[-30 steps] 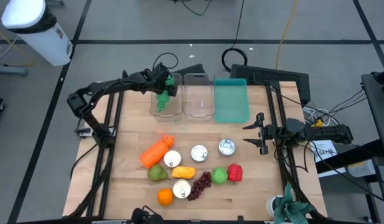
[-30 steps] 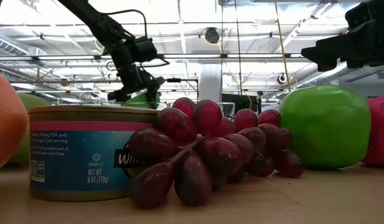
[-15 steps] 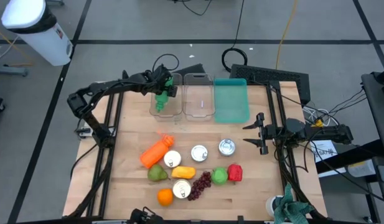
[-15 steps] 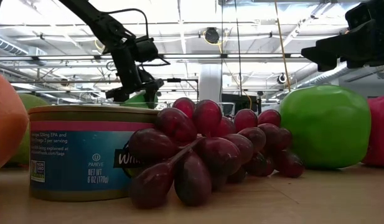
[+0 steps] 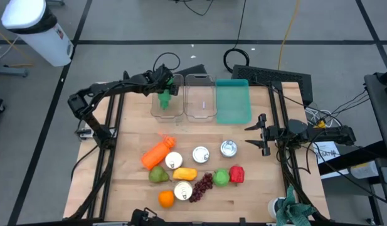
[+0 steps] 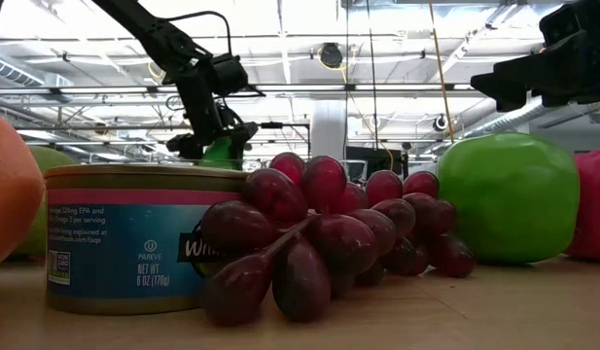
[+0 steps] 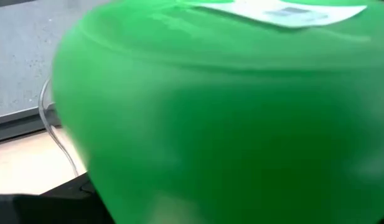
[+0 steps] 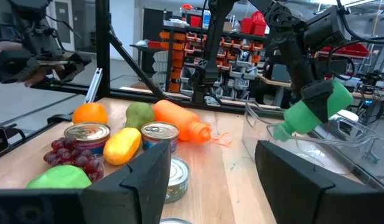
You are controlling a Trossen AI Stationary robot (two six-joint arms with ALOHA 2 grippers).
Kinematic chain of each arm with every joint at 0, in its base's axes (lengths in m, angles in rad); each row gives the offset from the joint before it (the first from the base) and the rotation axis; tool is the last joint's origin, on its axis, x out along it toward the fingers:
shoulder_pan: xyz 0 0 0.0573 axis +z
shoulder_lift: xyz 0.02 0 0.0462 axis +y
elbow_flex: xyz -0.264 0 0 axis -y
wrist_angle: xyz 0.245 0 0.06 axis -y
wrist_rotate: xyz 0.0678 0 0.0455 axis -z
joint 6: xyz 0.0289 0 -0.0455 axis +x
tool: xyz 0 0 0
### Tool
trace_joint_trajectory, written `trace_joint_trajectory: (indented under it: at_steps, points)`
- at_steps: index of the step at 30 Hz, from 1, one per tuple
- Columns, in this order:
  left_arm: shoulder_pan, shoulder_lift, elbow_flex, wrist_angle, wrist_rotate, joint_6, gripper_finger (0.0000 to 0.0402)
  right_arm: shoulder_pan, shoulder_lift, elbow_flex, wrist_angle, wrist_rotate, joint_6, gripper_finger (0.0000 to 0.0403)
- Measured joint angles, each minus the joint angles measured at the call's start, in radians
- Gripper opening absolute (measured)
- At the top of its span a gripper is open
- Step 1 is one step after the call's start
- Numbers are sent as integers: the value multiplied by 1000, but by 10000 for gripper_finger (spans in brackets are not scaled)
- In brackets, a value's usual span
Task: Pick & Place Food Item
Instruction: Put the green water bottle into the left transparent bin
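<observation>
My left gripper [image 5: 167,86] hangs over the leftmost clear container [image 5: 167,108] at the table's far side, shut on a green plastic bottle [image 8: 310,112]. The bottle fills the left wrist view [image 7: 229,118]. In the low view the gripper [image 6: 217,146] and the green bottle [image 6: 222,154] show far behind the grapes. My right gripper [image 5: 259,132] waits level at the table's right edge, its fingers open [image 8: 210,180] with nothing between them. My left gripper pinches the green bottle's wide body [image 8: 328,99] between its two fingers. The fingers come slanting down from the table's left. The bottle hangs tilted, its narrow end [image 8: 284,129] lowest, at the clear container's rim. I cannot tell whether it touches the container.
A second clear container [image 5: 201,97] and a teal tray [image 5: 233,100] stand right of the first. Nearer lie an orange bottle [image 5: 157,152], several cans [image 5: 201,154], a pear [image 5: 158,175], an orange [image 5: 166,199], grapes [image 5: 202,186], a green apple [image 5: 221,177] and a red pepper [image 5: 237,174].
My left gripper has turned a little at the wrist while staying over the leftmost clear container. The green bottle has swung slightly with it.
</observation>
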Motion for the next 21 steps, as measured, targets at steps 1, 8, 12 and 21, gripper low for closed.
trace_joint_trajectory:
  at_steps: [1,8,12,21]
  points:
    - [-1,0,0,2,0,9,358,0,0,0,0,0,0,219]
    - [-2,0,0,25,62,24,356,0,0,0,0,0,0,219]
    - [-3,0,0,13,152,2,357,0,0,0,0,0,0,219]
    - [-15,0,0,128,137,2,357,0,0,0,0,0,0,219]
